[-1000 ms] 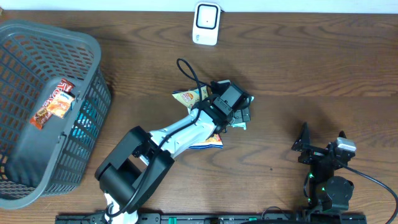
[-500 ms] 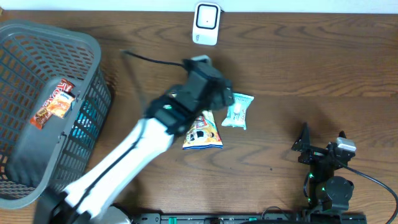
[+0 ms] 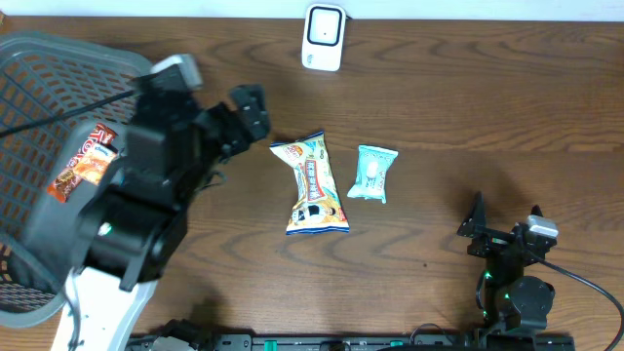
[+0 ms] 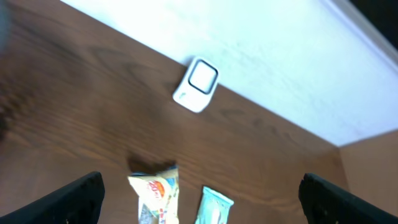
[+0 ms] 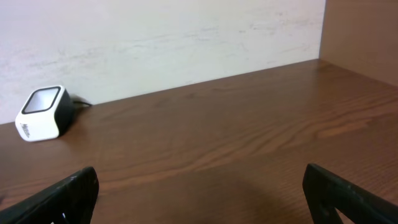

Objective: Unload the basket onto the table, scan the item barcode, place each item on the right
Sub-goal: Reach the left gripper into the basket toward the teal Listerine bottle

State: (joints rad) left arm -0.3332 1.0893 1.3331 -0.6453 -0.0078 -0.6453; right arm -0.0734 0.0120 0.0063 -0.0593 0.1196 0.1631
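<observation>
left gripper [image 3: 234,119] held high, right gripper [image 3: 505,220] low, both spread wide.

A dark brown worktop [image 3: 468,117] with visible wood grain fills the scene. A white, faintly streaked wall [image 5: 155,37] rises along its far edge. At the far right corner a brown panel [image 5: 364,31] meets that wall. The light is even.

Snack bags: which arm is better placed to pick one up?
Likely left: the left gripper hovers open beside the yellow bag, visible in its wrist view. The right gripper sits farther and sees no bag.
</observation>
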